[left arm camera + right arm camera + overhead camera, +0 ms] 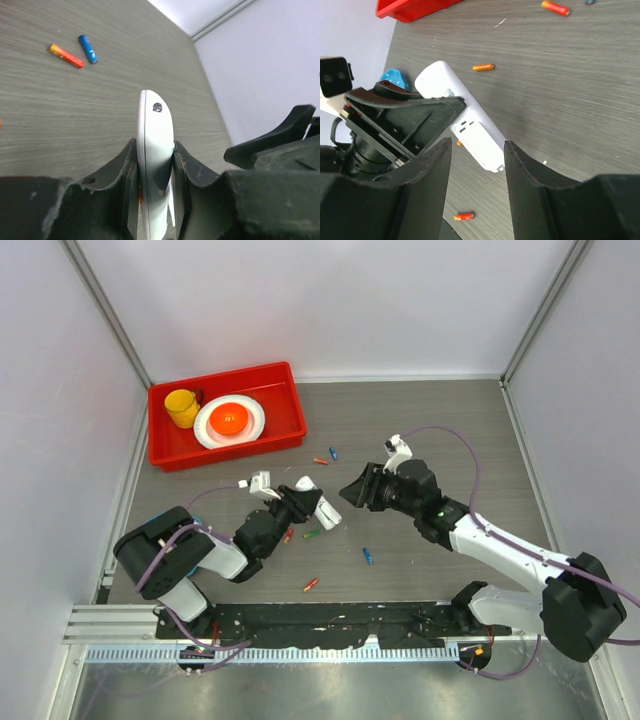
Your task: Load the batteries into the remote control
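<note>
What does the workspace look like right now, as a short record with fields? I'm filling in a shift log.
left gripper: shut on the remote, holding it off the table
right gripper: open, empty, close to the remote's free end
batteries: scattered loose on the table
bin: red, far left, holds a yellow cup and a white plate
</note>
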